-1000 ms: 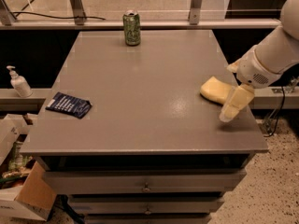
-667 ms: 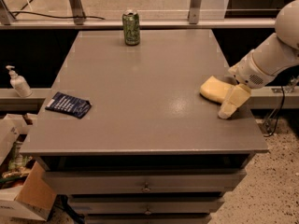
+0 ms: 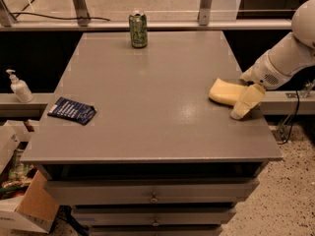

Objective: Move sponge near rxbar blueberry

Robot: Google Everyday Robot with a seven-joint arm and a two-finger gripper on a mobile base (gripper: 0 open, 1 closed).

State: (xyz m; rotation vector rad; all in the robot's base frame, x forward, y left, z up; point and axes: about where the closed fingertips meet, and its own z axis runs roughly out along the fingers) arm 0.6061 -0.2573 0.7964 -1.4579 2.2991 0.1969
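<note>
Sponge [image 3: 224,92] lies mid-right, long axis left-right. Gripper [image 3: 242,100] at its right end; closure cannot be determined. Rxbar blueberry [image 3: 72,110] mid-left.

From the gripper [image 3: 242,107] at 3 o'clock by the sponge [image 3: 224,91], the table [image 3: 147,107] is open to the rxbar blueberry [image 3: 72,110] at 9 o'clock. The can [image 3: 138,29] stands apart at 12 o'clock.

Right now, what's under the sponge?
Only the table: the sponge rests on it by the right edge. The gripper covers the sponge's right end, so nothing beneath that part shows.
</note>
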